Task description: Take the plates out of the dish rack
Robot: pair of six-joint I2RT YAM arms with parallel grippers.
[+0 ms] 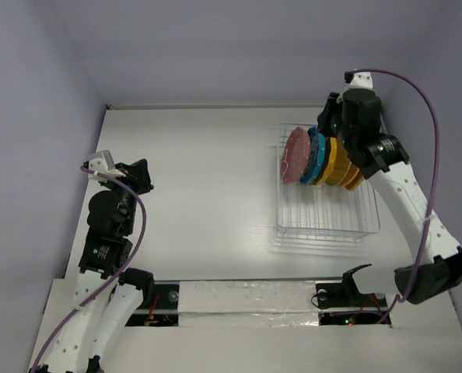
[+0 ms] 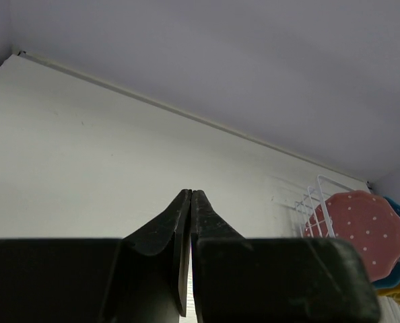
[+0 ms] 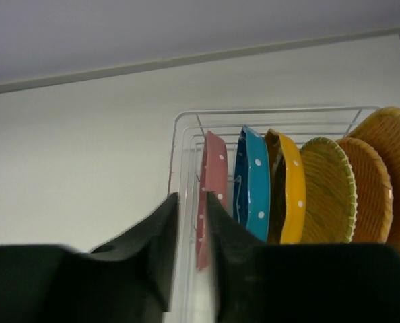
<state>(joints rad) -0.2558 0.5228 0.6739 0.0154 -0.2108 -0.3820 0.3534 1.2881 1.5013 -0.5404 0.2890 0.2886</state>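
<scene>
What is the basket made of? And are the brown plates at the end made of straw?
The dish rack looks like thin wire with a white or clear coating: you can see right through its grid. The tan plates look woven, like straw or rattan, with ribbed rows, though molded plastic is possible.

The dish rack sits toward the far right corner of the desk. The plates stand on edge in its far half, in a row running left to right. The right hand hangs over that row. The left hand is near the desk's left edge, well apart.
</scene>
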